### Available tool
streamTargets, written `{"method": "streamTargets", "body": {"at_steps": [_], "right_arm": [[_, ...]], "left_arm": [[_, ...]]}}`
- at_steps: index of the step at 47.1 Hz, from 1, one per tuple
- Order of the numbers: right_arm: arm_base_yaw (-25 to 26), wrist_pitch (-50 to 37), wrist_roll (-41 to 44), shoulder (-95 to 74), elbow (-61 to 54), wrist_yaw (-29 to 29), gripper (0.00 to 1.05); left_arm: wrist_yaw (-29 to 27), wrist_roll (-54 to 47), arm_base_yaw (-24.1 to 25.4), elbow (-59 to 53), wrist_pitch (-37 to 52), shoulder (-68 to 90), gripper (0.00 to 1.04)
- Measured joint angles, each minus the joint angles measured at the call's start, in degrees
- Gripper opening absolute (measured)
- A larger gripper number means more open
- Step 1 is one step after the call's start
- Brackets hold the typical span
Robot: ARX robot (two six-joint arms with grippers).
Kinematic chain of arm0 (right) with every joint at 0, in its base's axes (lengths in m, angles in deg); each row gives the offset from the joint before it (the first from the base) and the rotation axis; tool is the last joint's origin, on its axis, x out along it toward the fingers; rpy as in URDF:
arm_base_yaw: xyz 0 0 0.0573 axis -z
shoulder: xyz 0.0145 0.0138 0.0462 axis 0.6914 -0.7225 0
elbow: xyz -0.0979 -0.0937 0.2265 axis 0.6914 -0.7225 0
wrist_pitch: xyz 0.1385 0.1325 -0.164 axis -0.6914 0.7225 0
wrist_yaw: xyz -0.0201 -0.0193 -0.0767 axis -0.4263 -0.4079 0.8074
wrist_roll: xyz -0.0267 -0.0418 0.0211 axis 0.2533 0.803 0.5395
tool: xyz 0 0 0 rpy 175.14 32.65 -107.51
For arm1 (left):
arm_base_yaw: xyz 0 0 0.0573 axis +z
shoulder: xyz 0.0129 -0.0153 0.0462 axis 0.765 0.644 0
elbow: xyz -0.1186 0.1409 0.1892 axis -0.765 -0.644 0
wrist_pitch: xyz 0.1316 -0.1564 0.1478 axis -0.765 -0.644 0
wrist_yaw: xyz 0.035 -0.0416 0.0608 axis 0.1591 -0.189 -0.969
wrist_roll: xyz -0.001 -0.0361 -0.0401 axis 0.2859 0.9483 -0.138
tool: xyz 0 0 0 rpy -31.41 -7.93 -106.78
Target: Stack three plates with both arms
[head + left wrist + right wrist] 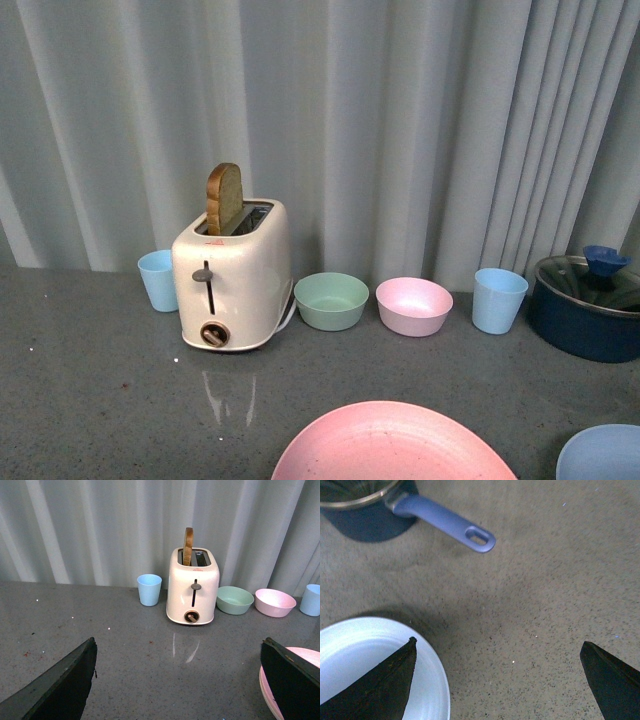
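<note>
Left gripper is seen w/ fingers spread wide and nothing btwn them, hovering over the grey counter. The pink plate lies just beside one finger. Right gripper is likewise spread and empty, w/ one finger over the rim of the light blue plate.

Both plates are set flat at the counter's near edge and apart from each other, pink approx. central, blue to the robot's right. The cream plate is not seen.

Plates are judged light, stiff and matte, so prob. not slippery, but shallow. Hold is best taken at the rim, one finger under the lip, plate kept level.

Farther back a row is set: blue cup, toaster w/ bread slice, green bowl, pink bowl, 2nd blue cup, lidded dark blue pot. Behind all, a pleated curtain is hung.
</note>
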Motion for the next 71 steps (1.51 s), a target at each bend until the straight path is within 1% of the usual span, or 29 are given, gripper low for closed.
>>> {"method": "streamTargets", "body": {"at_steps": [6,10,14,16,20,30,37,62,63,66,69,71], "right_arm": [[0.8,6.4,7.8,-7.6,5.5,-2.0,0.97],[0.8,7.8,12.2,-10.2,6.1,-2.1,0.97],[0.9,8.1,14.9,-12.2,6.3,-2.7,0.97],[0.9,8.3,16.0,-13.4,6.3,-3.8,0.97],[0.3,8.3,18.3,-15.6,6.2,-8.1,0.97],[-2.1,6.6,18.2,-19.9,6.1,-10.3,0.97],[-3.1,5.2,16.9,-22.9,6.1,-10.4,0.97],[-3.1,0.8,15.3,-30.1,5.5,-9.9,0.97],[-3.1,0.7,15.2,-30.1,5.4,-9.9,0.96],[-3.0,0.7,15.3,-30.2,5.3,-9.9,0.86],[-2.9,0.6,15.4,-30.2,5.3,-9.7,0.79],[-2.8,0.6,15.5,-30.2,5.2,-9.7,0.72]], "left_arm": [[0.0,0.0,0.0,0.0,0.0,0.0,0.98],[0.0,0.0,0.0,0.0,0.0,0.0,0.98],[0.0,0.0,0.0,0.0,0.0,0.0,0.98],[0.0,0.0,0.0,0.0,0.0,0.0,0.98],[0.0,0.0,0.0,0.0,0.0,0.0,0.98],[0.0,0.0,0.0,0.0,0.0,0.0,0.98],[0.0,0.0,0.0,0.0,0.0,0.0,0.98],[0.0,0.0,0.0,0.0,0.0,0.0,0.98],[0.0,0.0,0.0,0.0,0.0,0.0,0.98],[0.0,0.0,0.0,0.0,0.0,0.0,0.98],[0.0,0.0,0.0,0.0,0.0,0.0,0.98],[0.0,0.0,0.0,0.0,0.0,0.0,0.98]]}}
